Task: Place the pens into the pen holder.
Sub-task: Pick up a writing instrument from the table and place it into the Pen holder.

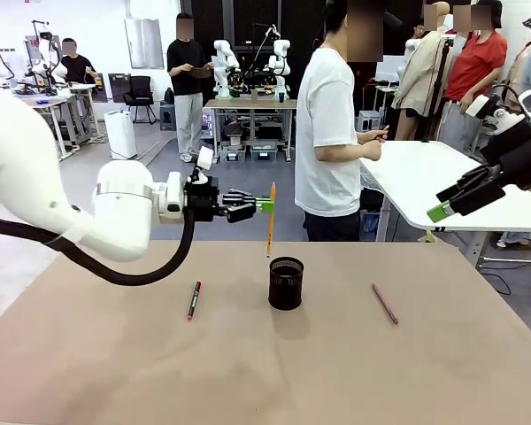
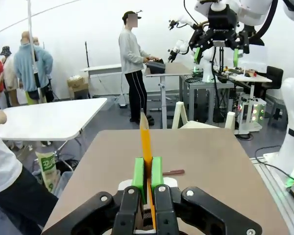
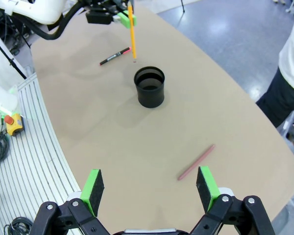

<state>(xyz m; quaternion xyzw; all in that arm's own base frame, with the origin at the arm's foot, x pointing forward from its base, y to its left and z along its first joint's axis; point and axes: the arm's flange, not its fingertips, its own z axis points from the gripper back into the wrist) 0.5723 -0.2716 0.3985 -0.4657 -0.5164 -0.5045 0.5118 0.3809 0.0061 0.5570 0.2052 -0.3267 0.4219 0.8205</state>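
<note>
My left gripper is shut on the orange-yellow pen, which hangs nearly upright in the air. The pen's lower tip is just above and slightly left of the black mesh pen holder standing mid-table. In the left wrist view the green pads clamp the orange pen. The right wrist view shows the same pen above the holder. A black pen with red ends lies left of the holder. A pinkish-brown pen lies to its right. My right gripper hangs open, high at the right.
A person in a white shirt stands at the table's far edge, beside a white table. Bare brown tabletop stretches in front of the holder.
</note>
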